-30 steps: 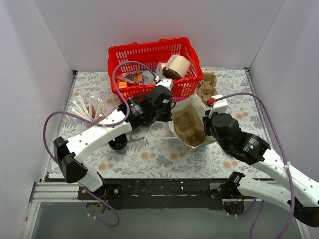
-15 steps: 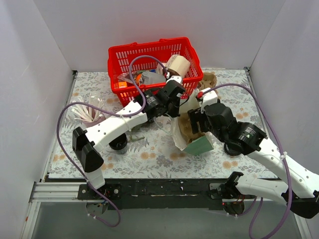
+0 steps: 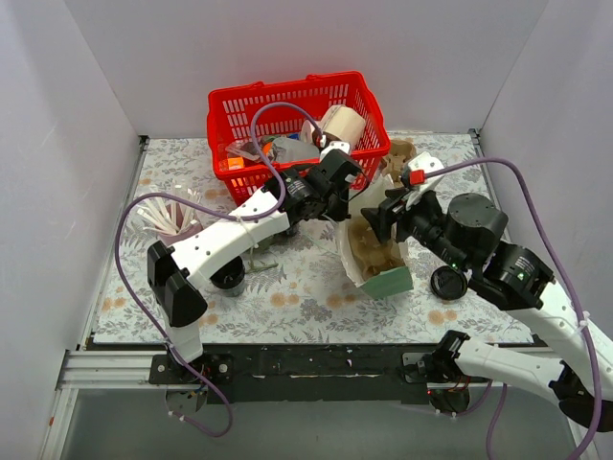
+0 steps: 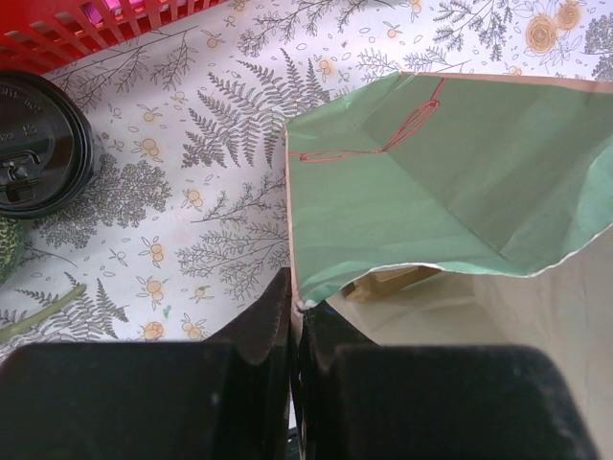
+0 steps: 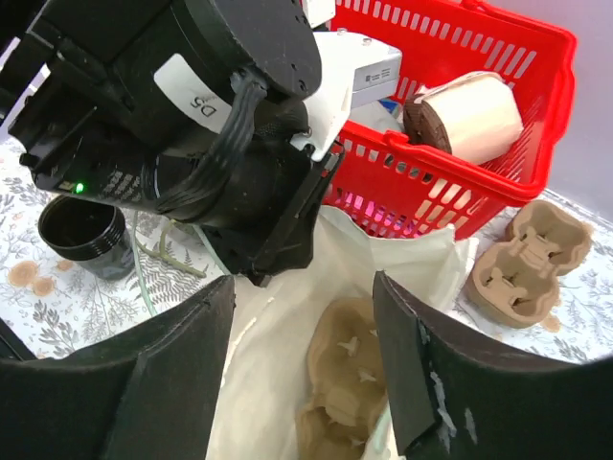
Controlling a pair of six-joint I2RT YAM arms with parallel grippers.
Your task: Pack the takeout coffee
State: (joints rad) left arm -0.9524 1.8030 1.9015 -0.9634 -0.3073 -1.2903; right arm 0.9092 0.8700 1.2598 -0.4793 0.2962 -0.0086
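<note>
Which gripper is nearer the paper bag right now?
Left. The left gripper is shut on the paper bag rim, touching it. The right gripper hangs open above the bag's mouth, over the cup carrier inside, apparently not touching.

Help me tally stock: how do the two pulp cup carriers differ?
The bagged cup carrier lies inside the open paper bag, partly hidden; the spare cup carrier lies fully visible on the table beside the red basket. Both are brown moulded pulp, empty.

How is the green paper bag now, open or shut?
Open. The left gripper pinches the rim of the bag; a cup carrier shows inside its wide mouth.
</note>
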